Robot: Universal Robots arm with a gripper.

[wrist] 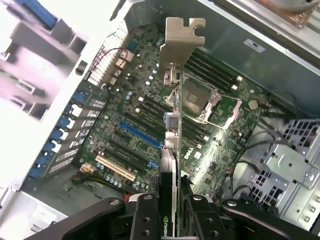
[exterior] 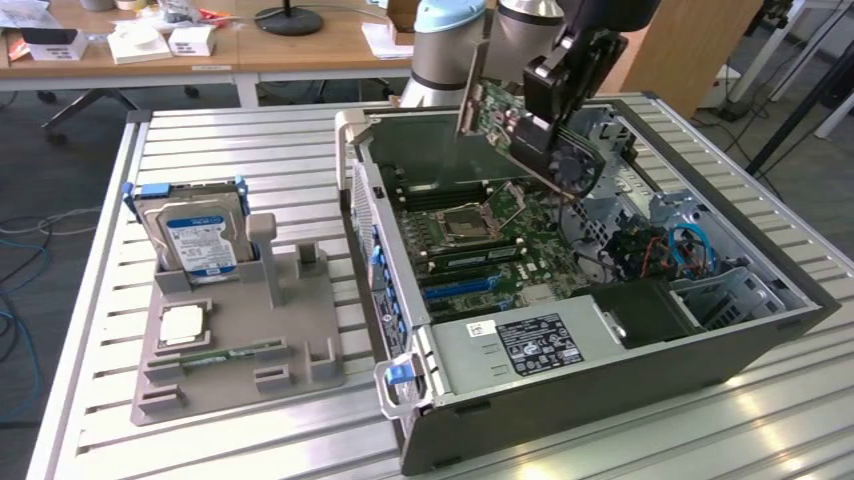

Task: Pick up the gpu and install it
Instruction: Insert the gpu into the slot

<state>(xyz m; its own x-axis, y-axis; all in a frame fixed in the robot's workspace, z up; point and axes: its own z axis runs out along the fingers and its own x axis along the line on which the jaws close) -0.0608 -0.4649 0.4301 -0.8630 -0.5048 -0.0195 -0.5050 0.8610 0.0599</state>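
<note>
- Looking over the exterior view, I see the slatted metal table (exterior: pixel 240 150) carrying everything in the work area.
- On it, the open computer case (exterior: pixel 747 340) lies on its side, toward the exterior view's right.
- I see the arm (exterior: pixel 454 40) rising behind the case's far edge and leaning in over the opening.
- A grey fixture tray (exterior: pixel 254 340) sits on the table at the exterior view's left, well apart from the gripper.
- Inside the case I see the green motherboard (wrist: pixel 125 125) lying flat on the floor of the case, its processor socket (wrist: pixel 197 102) exposed.
- A silver hard drive (exterior: pixel 200 235) with a blue-white label stands upright in the tray's back holder.
- I find the gpu (wrist: pixel 172 150) in the air above the motherboard, clear of it and tilted in the exterior view.
- My gripper (wrist: pixel 170 210) has it: the black fingers (wrist: pixel 145 220) are clamped on either side of the card's edge.
- The card's silvery bracket (wrist: pixel 182 40) sits at the end farthest from the gripper.
- A long blue slot (wrist: pixel 140 134) lies on the board just beside the card's line.
</note>
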